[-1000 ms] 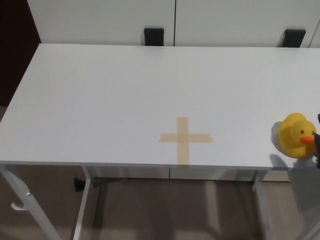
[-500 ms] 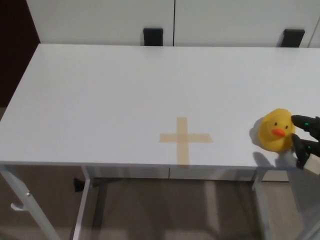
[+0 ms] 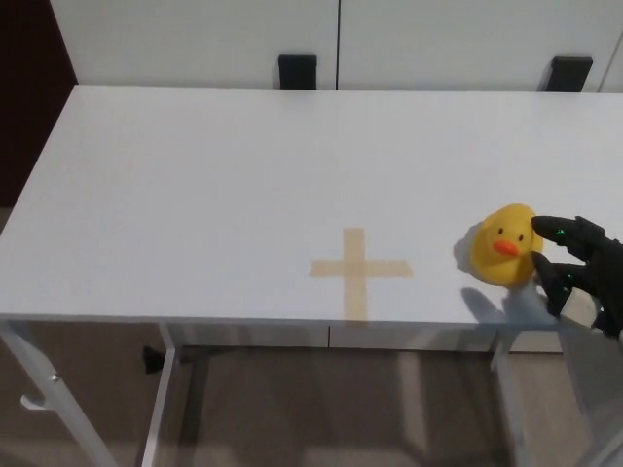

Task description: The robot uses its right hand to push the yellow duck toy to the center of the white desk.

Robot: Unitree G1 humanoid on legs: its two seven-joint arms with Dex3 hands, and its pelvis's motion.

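A Unitree G1's right hand (image 3: 581,270), black, with its fingers (image 3: 557,232) spread apart and grasping nothing, reaches in over the near right edge of the white desk (image 3: 195,185), just right of the tape cross (image 3: 360,270) that serves as the centre mark. The fingertips sit at the right flank of the yellow duck toy (image 3: 503,245); whether they actually touch it or stop just short cannot be told. The duck stands upright on the desk, right of the cross and clear of it, orange beak turned toward the camera, its shadow falling toward the cross. It looks like a hollow, light rubber toy: soft-skinned, rounded, likely to slide easily on the smooth top yet also to spin or tip if nudged high or off-centre. A low, flat contact on the body's right side, below the head, seems the safest place to push. Beyond the cross the desk lies bare to its far edge, where two black brackets (image 3: 298,71) meet the white wall panels (image 3: 195,39). The left hand is out of frame
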